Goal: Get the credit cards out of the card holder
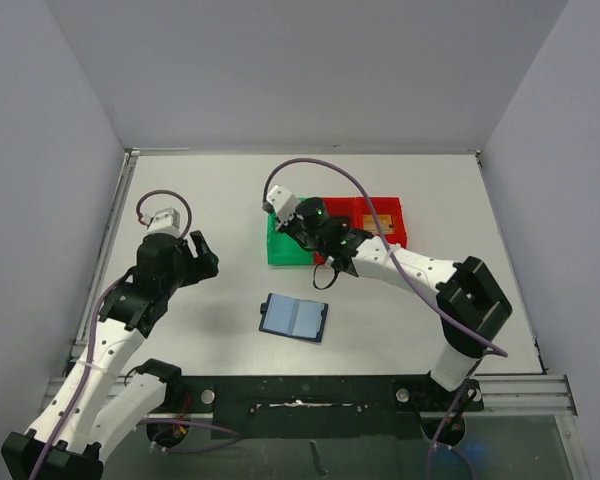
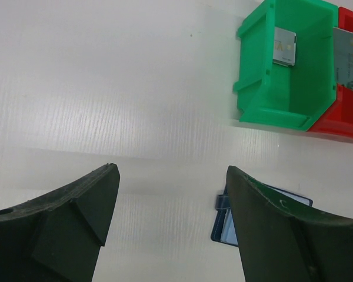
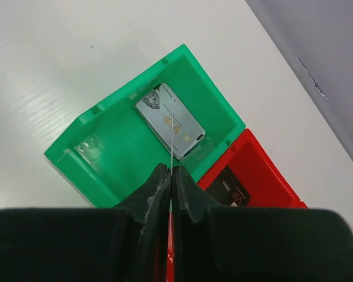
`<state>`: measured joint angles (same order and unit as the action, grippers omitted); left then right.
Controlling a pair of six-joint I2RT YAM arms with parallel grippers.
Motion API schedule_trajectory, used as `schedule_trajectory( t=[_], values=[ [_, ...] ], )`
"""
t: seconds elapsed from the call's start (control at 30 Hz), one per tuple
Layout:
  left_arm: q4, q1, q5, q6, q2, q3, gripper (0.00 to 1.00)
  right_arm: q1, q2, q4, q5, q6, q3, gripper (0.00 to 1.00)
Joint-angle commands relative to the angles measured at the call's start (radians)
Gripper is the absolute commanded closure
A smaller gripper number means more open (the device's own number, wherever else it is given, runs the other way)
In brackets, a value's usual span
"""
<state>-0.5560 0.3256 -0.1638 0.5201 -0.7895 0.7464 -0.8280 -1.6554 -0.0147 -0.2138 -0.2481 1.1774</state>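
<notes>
1. Navy-blue card holder (image 1: 294,317) lies open and flat on the white table (image 1: 430,190), near the front edge and between the two arms. Its lighter blue inner panels face up, and neither gripper touches it.
2. Silver-grey card (image 3: 165,117) lies inside the green bin (image 3: 115,158), close to one corner and well apart from the card holder.
3. Black card (image 3: 230,191) lies in the red bin (image 3: 265,170), which touches the green bin's side.
4. Right gripper (image 3: 170,170) hangs above the edge where the two bins meet. Its fingers are pressed together on a thin pale strip (image 3: 173,129) seen edge-on. The strip rises from between the tips, across the view of the silver-grey card. Whether this strip is a card cannot be told.
5. Left gripper (image 2: 172,176) is over bare table to the left of the green bin, with fingers spread wide and nothing between them. In the left wrist view, a corner of the card holder shows just beside one finger (image 2: 270,229).
</notes>
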Motion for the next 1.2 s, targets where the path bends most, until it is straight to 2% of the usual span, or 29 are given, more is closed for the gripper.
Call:
schedule_trajectory(
  t=[0.0,0.4,1.17],
  values=[
    [0.082,-0.006,-0.005,-0.027,0.035,0.003,0.26,0.018,-0.087,0.070,0.029,-0.139,0.134,1.00],
    [0.094,-0.007,0.004,-0.025,0.055,-0.008,0.26,0.067,-0.304,0.104,0.061,-0.347,0.323,1.00],
    [0.097,-0.008,0.006,-0.028,0.063,-0.011,0.26,0.109,-0.447,0.085,0.122,-0.629,0.398,1.00]
  ],
)
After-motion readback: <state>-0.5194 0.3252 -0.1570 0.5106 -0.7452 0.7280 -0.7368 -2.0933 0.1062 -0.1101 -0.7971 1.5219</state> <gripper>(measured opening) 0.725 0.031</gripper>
